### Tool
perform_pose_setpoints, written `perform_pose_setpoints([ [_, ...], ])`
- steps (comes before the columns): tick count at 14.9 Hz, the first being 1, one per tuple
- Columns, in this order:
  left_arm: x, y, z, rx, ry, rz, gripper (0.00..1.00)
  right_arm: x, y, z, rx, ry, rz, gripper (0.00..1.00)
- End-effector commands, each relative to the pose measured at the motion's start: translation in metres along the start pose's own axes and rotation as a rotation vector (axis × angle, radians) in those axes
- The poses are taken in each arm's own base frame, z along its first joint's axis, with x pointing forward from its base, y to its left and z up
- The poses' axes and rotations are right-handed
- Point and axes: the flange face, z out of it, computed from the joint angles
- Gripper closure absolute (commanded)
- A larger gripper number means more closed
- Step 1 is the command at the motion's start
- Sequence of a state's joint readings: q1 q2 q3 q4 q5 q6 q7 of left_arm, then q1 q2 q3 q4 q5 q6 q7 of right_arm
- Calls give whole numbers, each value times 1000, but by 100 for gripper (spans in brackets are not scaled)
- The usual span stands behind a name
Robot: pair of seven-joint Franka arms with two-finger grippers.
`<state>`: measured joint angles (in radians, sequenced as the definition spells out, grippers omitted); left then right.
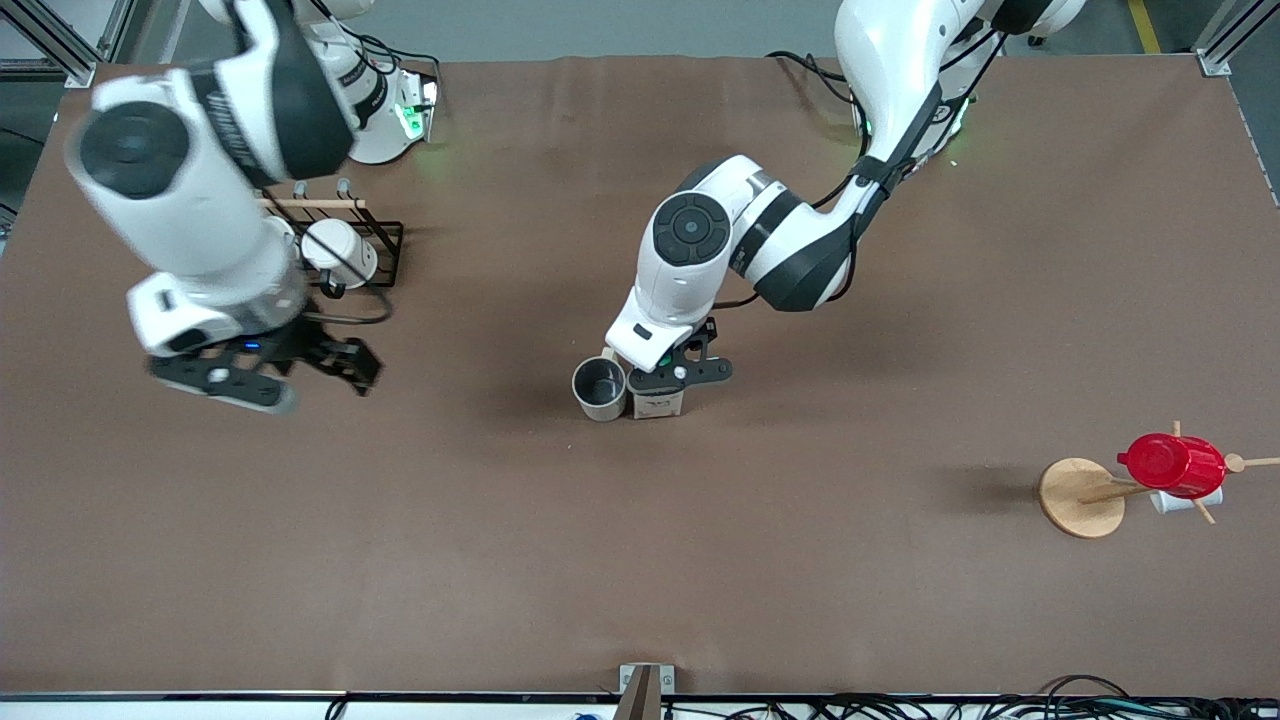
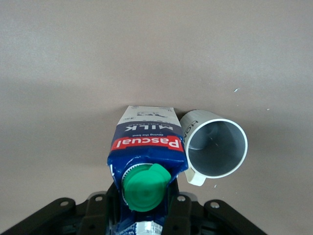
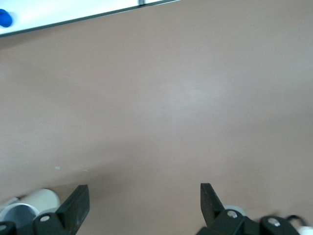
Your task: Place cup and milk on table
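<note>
Left gripper [image 1: 668,378]: I see its fingers [image 2: 178,208] pinching the milk carton [image 2: 146,161] at mid-table [image 1: 640,560].
Milk carton: between those fingers, upright.
Cup [image 1: 599,388]: on the table, touching the carton toward the right arm's end.
Right gripper [image 3: 142,205]: fingers spread, hanging over bare table near the black rack [image 1: 375,245].

Robot lab: aluminium framing [image 1: 60,45], cables [image 1: 1000,708]

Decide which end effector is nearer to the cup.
Left. The left end effector grips the milk right beside the cup; the right end effector hangs open over bare table toward the right arm's end.
</note>
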<state>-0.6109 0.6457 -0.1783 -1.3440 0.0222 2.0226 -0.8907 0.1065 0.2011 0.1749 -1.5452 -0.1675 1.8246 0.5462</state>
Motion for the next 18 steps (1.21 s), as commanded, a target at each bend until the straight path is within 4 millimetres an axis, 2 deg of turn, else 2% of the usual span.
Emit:
perform_pose_setpoints([
  [1,3,4,3,-10,-2,-9,24,-1,68,-25,30,-47,-22,0],
  [2,5,3,3,-11,0,-4,0,0,93,-34,47,-64,-22,0],
  [3,5,3,4,-10,-1,-6,0,0,117,-44,58,-76,-27,0],
  [5,5,3,-5,-17,11,-11,0,-7,153,-66,58,-92,-20,0],
  [7,15,-8,-44,-34,58,-30,0,-6,189,-76,72,-115,44,0],
  [8,23,-18,-63,-36,85,-40,0,-1,203,-92,117,-105,77,0],
  [9,33,-33,-88,-25,119,-53,0,-1,208,-102,128,-102,72,0],
  [11,55,-77,-127,45,150,-68,0,-2,207,-106,128,-88,-30,0],
  [15,99,-178,-215,44,227,-139,0,-2,212,-102,88,-89,-80,0],
  [16,104,-201,-232,53,228,-125,0,-2,213,-102,88,-91,-79,0],
  [18,98,-242,-266,85,207,-132,0,-1,215,-101,87,-93,-76,0],
])
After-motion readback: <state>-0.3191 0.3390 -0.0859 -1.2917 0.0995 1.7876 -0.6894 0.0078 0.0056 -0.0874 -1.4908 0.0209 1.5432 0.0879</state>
